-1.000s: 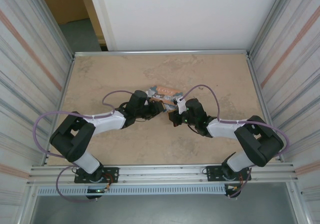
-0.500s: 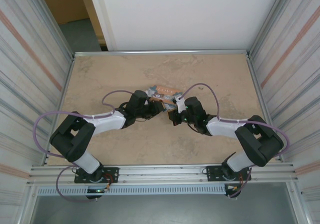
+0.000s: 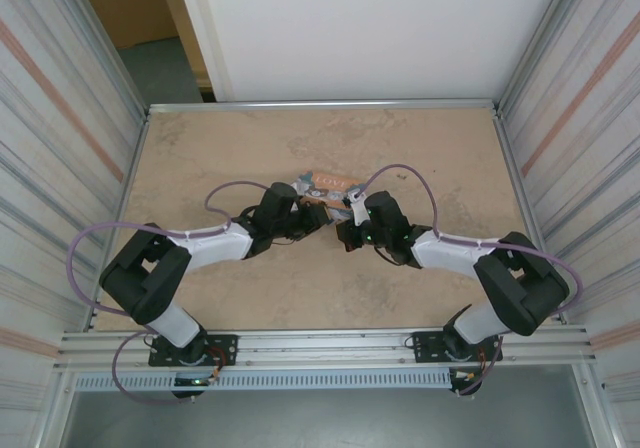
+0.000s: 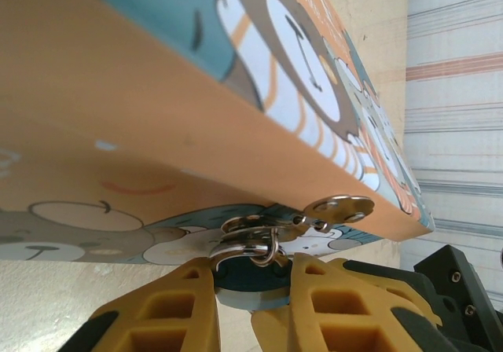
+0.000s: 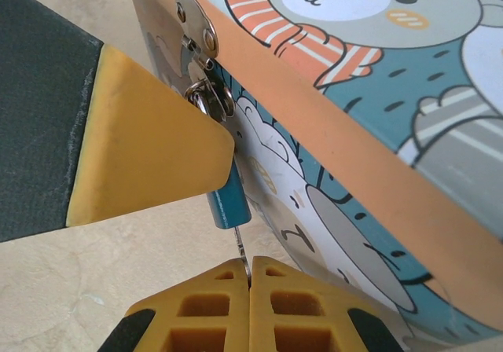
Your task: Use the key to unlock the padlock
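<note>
Left jaws narrowly pinch the padlock (image 4: 247,283). Right jaws, clamped on the key (image 5: 240,250), are close by. The key's tip now meets the lock's underside, so turning likely follows.

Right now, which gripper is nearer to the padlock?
Left. The left gripper clamps the padlock; the right gripper is slightly apart, shut on the key that reaches it.

The desk (image 3: 430,148) was a mottled beige slab with metal edging. A colourful cartoon-printed box (image 3: 327,181) lay on it near the middle.
</note>
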`<state>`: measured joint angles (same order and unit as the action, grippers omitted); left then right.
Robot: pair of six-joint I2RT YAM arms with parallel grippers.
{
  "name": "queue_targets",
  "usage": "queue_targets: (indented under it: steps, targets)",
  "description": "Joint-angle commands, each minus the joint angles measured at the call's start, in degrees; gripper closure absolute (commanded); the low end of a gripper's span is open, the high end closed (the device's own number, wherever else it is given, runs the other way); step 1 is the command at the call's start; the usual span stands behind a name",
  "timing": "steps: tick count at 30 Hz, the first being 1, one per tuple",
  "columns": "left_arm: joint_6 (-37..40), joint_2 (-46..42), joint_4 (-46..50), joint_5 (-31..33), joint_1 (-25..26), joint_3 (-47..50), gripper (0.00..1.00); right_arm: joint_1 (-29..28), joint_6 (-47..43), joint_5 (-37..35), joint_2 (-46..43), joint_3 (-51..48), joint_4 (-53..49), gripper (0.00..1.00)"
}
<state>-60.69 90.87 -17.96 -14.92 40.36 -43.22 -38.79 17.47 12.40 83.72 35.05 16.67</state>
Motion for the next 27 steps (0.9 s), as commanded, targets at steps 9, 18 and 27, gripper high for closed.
queue_targets:
  steps: [9, 18, 27]
  targets:
    - [2.1, -0.1, 1.3, -3.3, 2.4, 1.3, 0.86, -0.5, 1.1, -2.2, -4.4, 3.7, -1.7, 1.0]
    - [2.1, -0.2, 1.1, -2.9, 2.2, 1.2, 0.86, -1.2, 0.8, -4.0, -5.5, 0.7, -3.0, 1.0]
    - [2.3, 0.2, 0.9, -3.1, 1.9, 1.1, 0.86, -1.5, 0.8, -4.4, -5.8, -0.7, -3.4, 1.0]
